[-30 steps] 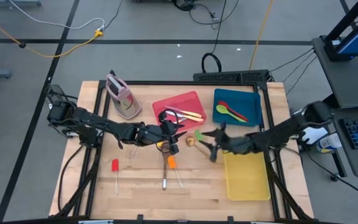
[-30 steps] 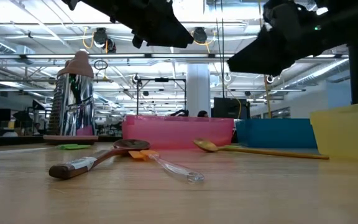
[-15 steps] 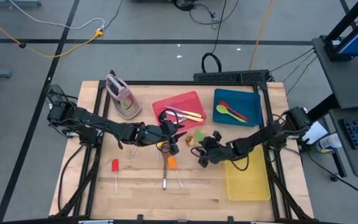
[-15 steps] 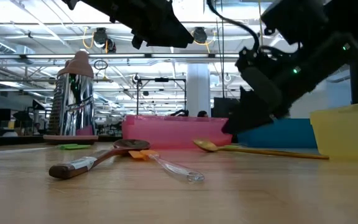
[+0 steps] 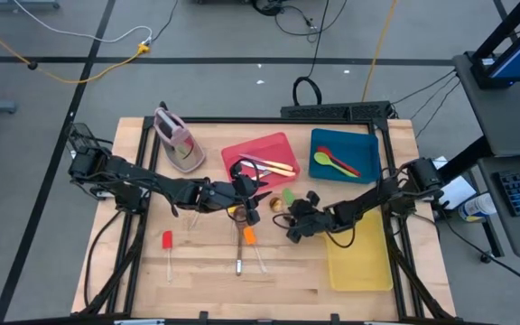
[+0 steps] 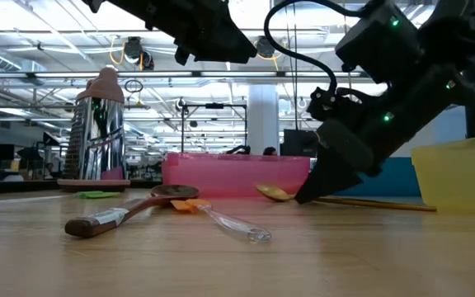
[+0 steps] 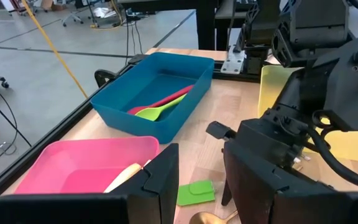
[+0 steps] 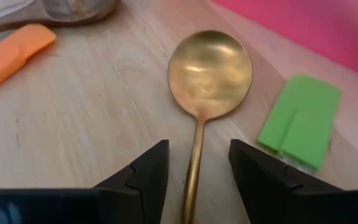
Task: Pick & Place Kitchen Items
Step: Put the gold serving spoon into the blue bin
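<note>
— Why is the right gripper [image 8: 194, 171] so low?
— Its fingers straddle the gold spoon [image 8: 207, 81] handle mid-desk, open, holding nothing, lined up to pinch it.
— The left gripper [image 7: 197, 180]?
— Open, empty, hovering near the red tray [image 5: 273, 149].

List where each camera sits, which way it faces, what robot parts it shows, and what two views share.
High view: overhead, straight down on the table; both arms.
Low view: table height, level into the room; right pincer at the gold spoon.
Left wrist view: looks past left pincer toward the blue tray and right arm.
Right wrist view: open fingers straddle the spoon's handle.
Shared: low and right wrist views both show the gold spoon.
</note>
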